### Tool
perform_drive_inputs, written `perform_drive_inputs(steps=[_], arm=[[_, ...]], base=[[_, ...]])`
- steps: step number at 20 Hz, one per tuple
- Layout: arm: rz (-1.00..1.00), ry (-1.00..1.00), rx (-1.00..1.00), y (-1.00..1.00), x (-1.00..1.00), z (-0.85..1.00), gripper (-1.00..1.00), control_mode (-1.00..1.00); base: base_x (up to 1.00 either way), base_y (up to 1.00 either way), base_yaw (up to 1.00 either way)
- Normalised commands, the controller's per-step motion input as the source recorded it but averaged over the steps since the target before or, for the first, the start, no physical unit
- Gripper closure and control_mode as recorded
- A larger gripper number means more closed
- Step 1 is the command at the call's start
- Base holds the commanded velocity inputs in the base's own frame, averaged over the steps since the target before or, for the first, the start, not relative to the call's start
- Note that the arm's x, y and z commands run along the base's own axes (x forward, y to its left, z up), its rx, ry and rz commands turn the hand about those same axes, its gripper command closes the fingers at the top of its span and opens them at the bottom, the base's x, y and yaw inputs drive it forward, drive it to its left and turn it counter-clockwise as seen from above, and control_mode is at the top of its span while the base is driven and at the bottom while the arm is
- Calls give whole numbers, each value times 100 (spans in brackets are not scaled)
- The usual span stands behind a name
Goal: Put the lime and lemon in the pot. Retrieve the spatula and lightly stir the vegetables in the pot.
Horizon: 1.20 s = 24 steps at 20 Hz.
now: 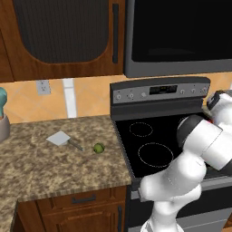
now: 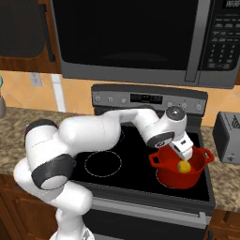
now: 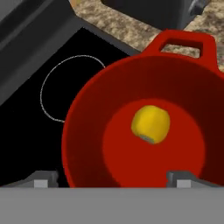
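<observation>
Inside glossy round red pot (image 3: 87, 131), smooth yellow lemon (image 3: 150, 124); fingers (image 3: 43, 179) spread wide, released.

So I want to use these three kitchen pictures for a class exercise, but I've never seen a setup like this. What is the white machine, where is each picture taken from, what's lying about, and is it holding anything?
The white machine is a robot arm in a computer-drawn kitchen. It ends in a gripper with two fingers. Two pictures come from cameras behind the arm, one to its left and one to its right, looking down over the stove and counter. The third comes from a camera on the hand itself, looking along the fingers.

On the counter lie a spatula and, just right of it, a lime. On the stove stands a red pot, and a lemon lies inside it. The gripper hangs over the pot with its jaws open, holding nothing. A toaster stands on the counter right of the stove.
</observation>
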Motion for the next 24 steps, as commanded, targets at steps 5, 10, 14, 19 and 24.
perform_drive_inputs(steps=[5,10,14,19,24], arm=[[4,-7,-14,88,-23,64,-100,-100],[15,3,-19,100,-2,35,-100,-100],[18,13,-15,100,0,12,-100,-100],[20,19,-9,100,0,0,-100,-100],[22,22,0,100,1,0,-100,-100]], base=[[0,0,0],[0,0,0],[0,0,0],[0,0,0],[0,0,0]])
